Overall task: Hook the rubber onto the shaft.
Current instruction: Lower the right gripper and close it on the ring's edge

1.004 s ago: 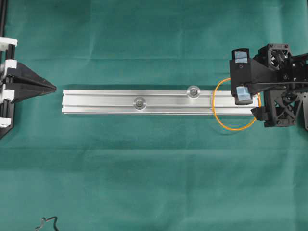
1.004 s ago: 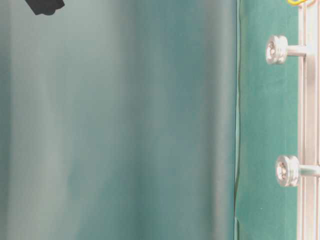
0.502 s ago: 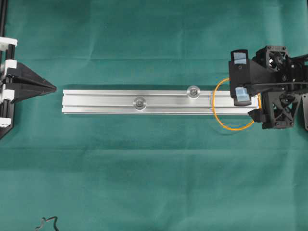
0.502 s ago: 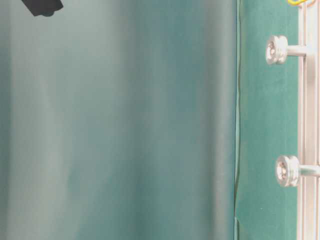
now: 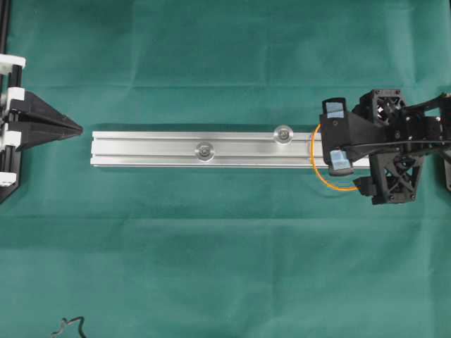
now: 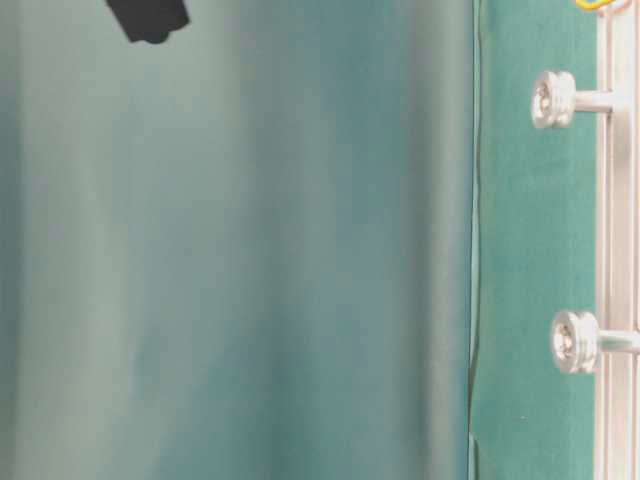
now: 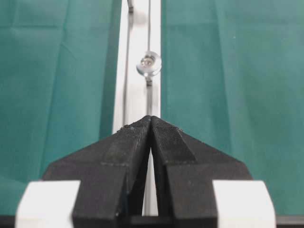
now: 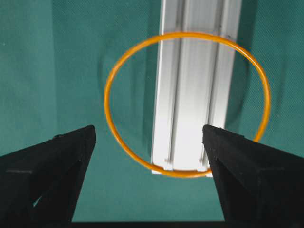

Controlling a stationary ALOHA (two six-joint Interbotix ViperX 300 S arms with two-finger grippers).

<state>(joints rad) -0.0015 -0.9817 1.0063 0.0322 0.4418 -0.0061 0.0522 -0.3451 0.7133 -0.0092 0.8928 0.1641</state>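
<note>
The orange rubber band [image 5: 315, 152] lies flat, looped across the right end of the silver rail [image 5: 155, 149]. In the right wrist view the band [image 8: 107, 102] drapes over the rail's end [image 8: 194, 95]. Two round-headed shafts [image 5: 283, 134] [image 5: 204, 150] stand on the rail; both are bare. My right gripper [image 5: 337, 135] is open above the band, its jaws [image 8: 148, 135] apart on either side of the rail's end and holding nothing. My left gripper [image 5: 77, 129] is shut and empty, just off the rail's left end; its tips [image 7: 151, 118] point along the rail toward a shaft [image 7: 148, 64].
A black cord scrap [image 5: 69, 326] lies at the front left edge. Green cloth [image 5: 225, 246] covers the table. The table-level view shows both shafts [image 6: 553, 99] [image 6: 573, 342], a bit of the band [image 6: 598, 4] at the top, and part of the right gripper [image 6: 148, 17].
My right gripper has moved left along the rail, over the band, still open. The band and the left gripper have not moved.
</note>
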